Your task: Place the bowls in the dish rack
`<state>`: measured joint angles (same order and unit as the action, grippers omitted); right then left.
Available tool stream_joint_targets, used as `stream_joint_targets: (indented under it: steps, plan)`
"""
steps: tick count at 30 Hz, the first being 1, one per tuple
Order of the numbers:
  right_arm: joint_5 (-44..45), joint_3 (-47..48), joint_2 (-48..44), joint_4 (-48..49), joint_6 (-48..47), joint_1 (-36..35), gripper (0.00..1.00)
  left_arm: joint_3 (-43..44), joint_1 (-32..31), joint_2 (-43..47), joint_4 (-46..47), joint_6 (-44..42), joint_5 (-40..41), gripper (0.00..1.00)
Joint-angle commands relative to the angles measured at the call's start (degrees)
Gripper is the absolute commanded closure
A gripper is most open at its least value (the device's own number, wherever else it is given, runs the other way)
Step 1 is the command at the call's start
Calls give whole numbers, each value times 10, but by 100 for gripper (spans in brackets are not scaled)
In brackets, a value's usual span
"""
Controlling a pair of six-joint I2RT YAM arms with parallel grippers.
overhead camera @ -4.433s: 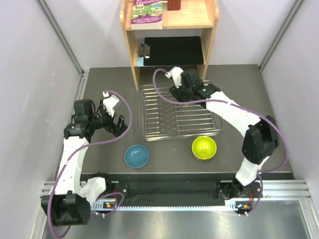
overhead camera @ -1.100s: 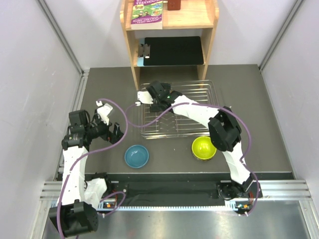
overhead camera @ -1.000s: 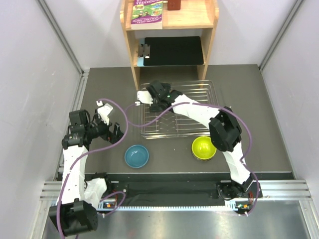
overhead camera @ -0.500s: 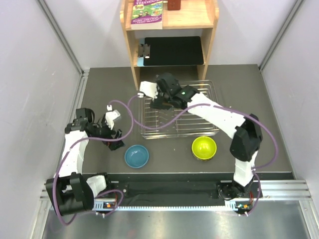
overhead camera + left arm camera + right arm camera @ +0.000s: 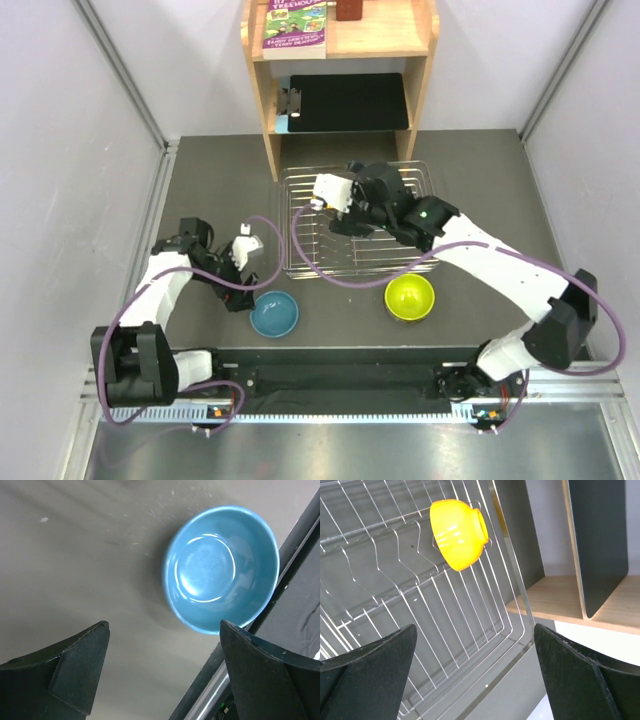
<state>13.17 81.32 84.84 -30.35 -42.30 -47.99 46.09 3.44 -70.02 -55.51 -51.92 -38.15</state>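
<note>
The round glossy blue bowl is being approached, lying just ahead of the wide-open left pincer; its pickup is being prepared.

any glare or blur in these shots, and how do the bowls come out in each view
Left wrist: the blue bowl is sharp, with ring-shaped glare inside and a soft shadow beside it. Right wrist: the orange bowl looks washed toward yellow, with a white highlight. Top external: even light, no visible blur, and the lime-green bowl is very bright.
</note>
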Motion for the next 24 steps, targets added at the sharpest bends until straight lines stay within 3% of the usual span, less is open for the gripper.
stream_joint_targets:
  steps: [1,7,9,12,18,24]
  plan:
    - [-12,-41,-52,41,8,2,0,-24,-59,-3,57,57,46,5]
    - [-41,-90,-106,44,22,26,0,-32,-98,-39,87,84,62,12]
    - [-46,-109,-128,48,28,40,0,-28,-101,-57,88,87,60,25]
    - [-57,-134,-155,51,35,59,0,-27,-108,-78,94,89,61,35]
    - [-75,-171,-207,57,51,87,0,-29,-118,-96,108,96,62,40]
    - [-79,-196,-235,67,68,98,0,-28,-128,-106,105,96,63,63]
